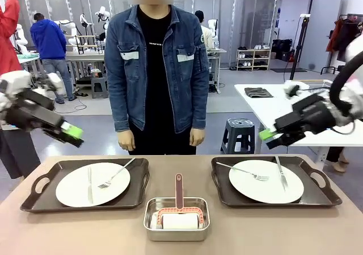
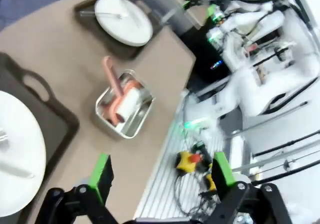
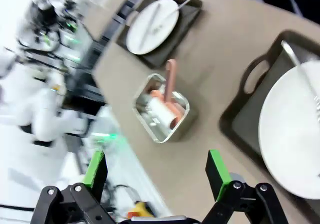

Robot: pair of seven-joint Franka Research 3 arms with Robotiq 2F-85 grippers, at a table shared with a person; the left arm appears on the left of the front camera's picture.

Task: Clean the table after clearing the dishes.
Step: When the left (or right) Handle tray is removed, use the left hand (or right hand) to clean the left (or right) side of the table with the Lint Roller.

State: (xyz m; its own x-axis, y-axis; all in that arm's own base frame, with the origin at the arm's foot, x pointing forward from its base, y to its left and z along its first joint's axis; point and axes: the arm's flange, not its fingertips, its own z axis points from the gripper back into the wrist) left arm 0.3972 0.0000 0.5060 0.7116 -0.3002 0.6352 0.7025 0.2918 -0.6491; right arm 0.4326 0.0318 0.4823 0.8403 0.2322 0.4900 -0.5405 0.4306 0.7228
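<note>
Two white plates rest on dark brown trays on the tan table (image 1: 74, 232). The left plate (image 1: 92, 184) carries a knife and fork on the left tray (image 1: 34, 201); the right plate (image 1: 266, 181) with its knife and fork lies on the right tray (image 1: 323, 195). My left gripper (image 1: 72, 133) hovers open, high above the left tray's far edge. Above the right tray my right gripper (image 1: 267, 134) also hangs open. The left wrist view has its open gripper (image 2: 162, 176) over the table's near edge, with a plate (image 2: 15, 154) at left. The right wrist view has its open gripper (image 3: 157, 169) beside the right plate (image 3: 292, 134).
A small steel pan (image 1: 176, 219) holding a pink-handled lint roller (image 1: 179, 209) stands at the table's front middle between the trays. A person in a denim jacket (image 1: 157, 67) stands at the far side, hands down. A grey stool (image 1: 238, 134) and a white side table (image 1: 272, 104) lie behind.
</note>
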